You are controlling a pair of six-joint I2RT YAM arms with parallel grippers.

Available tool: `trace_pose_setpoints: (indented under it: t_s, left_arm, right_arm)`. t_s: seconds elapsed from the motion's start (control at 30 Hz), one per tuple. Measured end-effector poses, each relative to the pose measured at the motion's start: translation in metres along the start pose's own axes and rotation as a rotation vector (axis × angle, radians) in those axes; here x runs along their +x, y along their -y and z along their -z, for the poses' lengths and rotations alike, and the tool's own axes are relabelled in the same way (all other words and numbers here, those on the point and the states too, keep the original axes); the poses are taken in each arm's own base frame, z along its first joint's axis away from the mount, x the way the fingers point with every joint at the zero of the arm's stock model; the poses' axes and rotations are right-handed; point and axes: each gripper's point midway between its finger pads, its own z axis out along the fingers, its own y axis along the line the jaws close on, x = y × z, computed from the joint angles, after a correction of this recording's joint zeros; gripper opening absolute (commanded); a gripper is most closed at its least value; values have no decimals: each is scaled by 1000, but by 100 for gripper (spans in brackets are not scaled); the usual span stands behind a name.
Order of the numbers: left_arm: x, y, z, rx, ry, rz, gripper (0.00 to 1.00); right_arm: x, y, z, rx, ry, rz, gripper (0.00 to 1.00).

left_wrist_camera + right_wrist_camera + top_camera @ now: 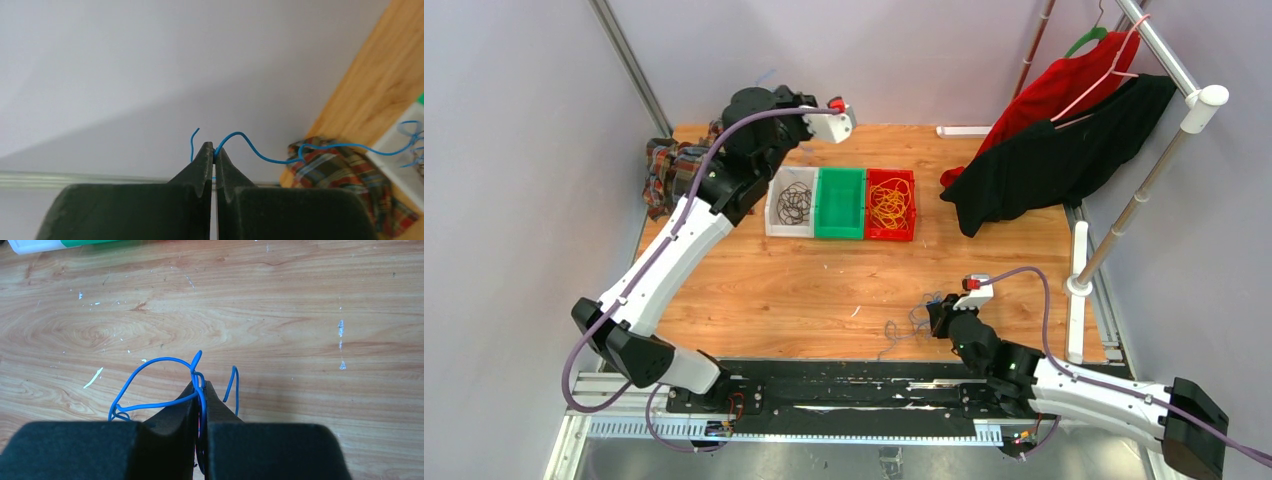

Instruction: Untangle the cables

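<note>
My left gripper (764, 92) is raised high at the back left, above the bins. In the left wrist view it (215, 149) is shut on one thin blue cable (260, 152) that trails right past the plaid cloth. My right gripper (939, 316) is low at the front right of the table, shut on a tangle of blue cable (911, 322). In the right wrist view the jaws (200, 385) pinch the blue loops (150, 367) just over the wood. Black cables (793, 203) lie in the white bin. Yellow cables (890, 206) lie in the red bin.
White bin (771, 208), green bin (840, 205) and red bin (911, 190) stand in a row at the table's back middle. A plaid cloth (664, 170) lies at the back left corner. Red and black garments (1054, 150) hang from a rack at the right, its post (1079, 285) on the table edge.
</note>
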Motion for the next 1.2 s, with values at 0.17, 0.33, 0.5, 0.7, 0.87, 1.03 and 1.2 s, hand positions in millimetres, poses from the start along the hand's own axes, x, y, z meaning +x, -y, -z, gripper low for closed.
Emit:
trace_pose_setpoints:
  t_s: [0.17,0.33,0.5,0.7,0.87,1.03,1.2]
  left_arm:
    - [-20,36,-1,117,53,77,0]
    - [-16,71,-6,186,38,75,0]
    - [-6,123,-17,294,-2,44,0]
    - [-10,161,-22,369,4,38,0]
    - [-22,169,-28,367,30,36,0]
    - [-29,160,-30,349,38,84,0]
    - [-66,94,-30,270,135,243,0]
  right_arm:
    - [-1,0,1,-3,4,-4,2]
    - [-3,0,2,-5,11,-10,1]
    - [-7,1,4,-7,22,-20,2]
    - [-6,3,5,-2,18,-21,1]
    - [-5,4,5,1,14,-17,1]
    - [-4,5,5,3,12,-15,1]
    - [-4,5,5,3,12,-15,1]
